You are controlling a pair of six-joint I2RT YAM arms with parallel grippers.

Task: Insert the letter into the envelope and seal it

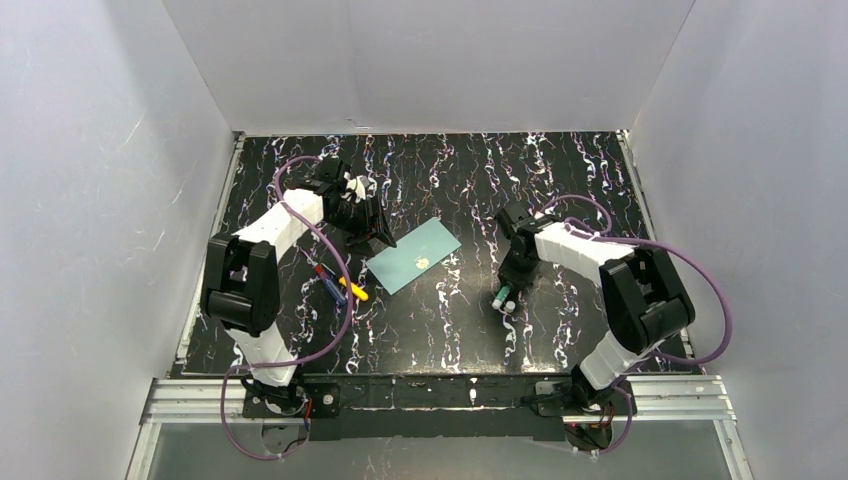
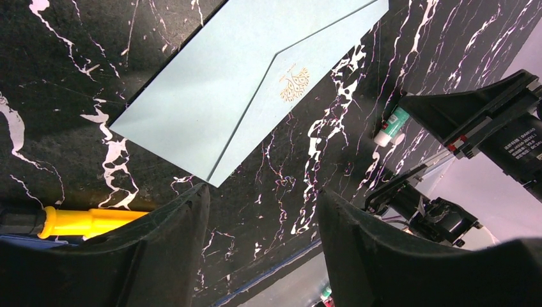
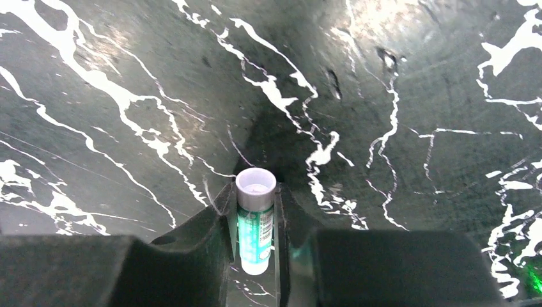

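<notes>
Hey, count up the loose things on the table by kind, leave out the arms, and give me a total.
teal envelope: 1
glue stick: 1
screwdrivers: 2, as far as I can tell, since they lie bunched together
Total: 4

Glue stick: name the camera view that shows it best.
Right wrist view. The glue stick sits close up, pale cap and green label clear, clamped in the right gripper. The top view shows it only as a tiny speck at that gripper's tip; the left wrist view catches it small, far off.
</notes>
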